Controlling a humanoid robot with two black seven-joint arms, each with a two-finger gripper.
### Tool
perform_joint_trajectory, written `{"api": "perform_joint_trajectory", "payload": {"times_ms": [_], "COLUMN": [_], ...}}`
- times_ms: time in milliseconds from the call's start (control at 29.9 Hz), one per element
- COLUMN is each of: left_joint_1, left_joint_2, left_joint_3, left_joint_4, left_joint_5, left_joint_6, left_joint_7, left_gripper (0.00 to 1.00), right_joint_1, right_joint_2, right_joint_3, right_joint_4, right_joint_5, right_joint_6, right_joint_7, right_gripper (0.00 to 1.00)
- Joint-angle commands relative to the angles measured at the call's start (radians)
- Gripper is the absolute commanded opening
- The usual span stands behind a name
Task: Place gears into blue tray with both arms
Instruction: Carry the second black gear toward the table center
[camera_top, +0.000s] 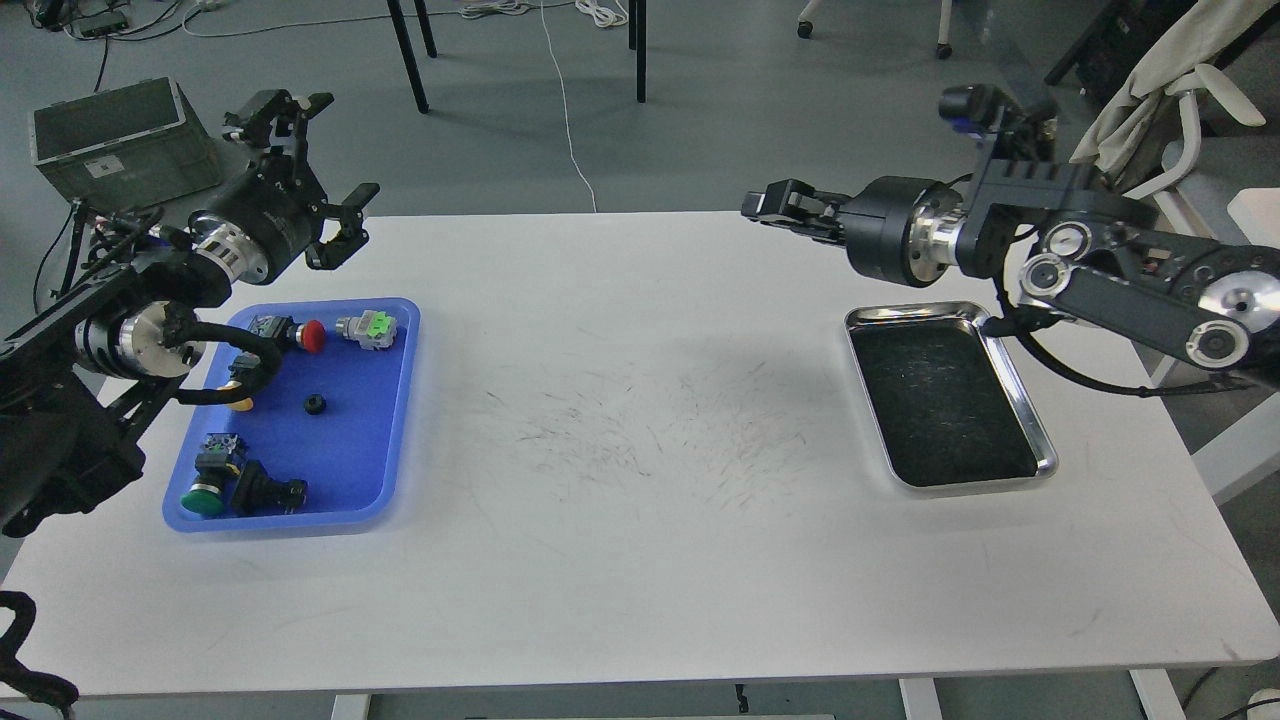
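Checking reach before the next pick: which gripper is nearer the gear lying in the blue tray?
Left. The left gripper hangs above the blue tray's far edge, just beyond the gear. The right gripper is far across the table, near the steel tray.

Two matte black jointed arms: left arm (150, 300), right arm (1110, 270). Silver joint rings, round silver caps, looping black cables. Black claw-like two-finger grippers (330, 170) (765, 205); blue fitting atop right arm.
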Motion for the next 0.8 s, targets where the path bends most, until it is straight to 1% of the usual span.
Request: {"api": "perform_joint_trajectory", "payload": {"times_ms": [0,134,267,601,635,769], "left_joint_1": [-0.001,0.001,-0.001,-0.001,-0.001,0.001], "left_joint_2": [0.002,0.002,0.003,0.022,0.029,0.04], "left_joint_3": [-0.002,-0.003,-0.008,-0.007,-0.007,-0.007], "left_joint_4": [0.0,0.0,0.0,0.0,-0.002,-0.003], "left_joint_5": [0.0,0.0,0.0,-0.001,-0.001,-0.001], "left_joint_6": [0.0,0.0,0.0,0.0,-0.002,-0.003], "left_joint_7": [0.0,0.0,0.0,0.0,0.0,0.0], "left_gripper": [0.98,0.98,0.98,0.98,0.98,0.98], "right_joint_1": [-0.029,-0.076,-0.104,-0.196,-0.199,-0.196], "right_joint_2": [0.156,0.301,0.396,0.396,0.396,0.396], "right_joint_3": [-0.023,-0.043,-0.116,-0.218,-0.218,-0.219], "right_joint_4": [-0.085,-0.142,-0.2,-0.321,-0.323,-0.317], "right_joint_5": [0.0,-0.002,-0.003,-0.066,-0.066,-0.065], "right_joint_6": [-0.016,-0.054,-0.086,-0.148,-0.152,-0.152], "right_joint_7": [0.001,0.001,0.001,0.001,0.001,0.001], "right_gripper": [0.01,0.01,0.02,0.03,0.04,0.04]}}
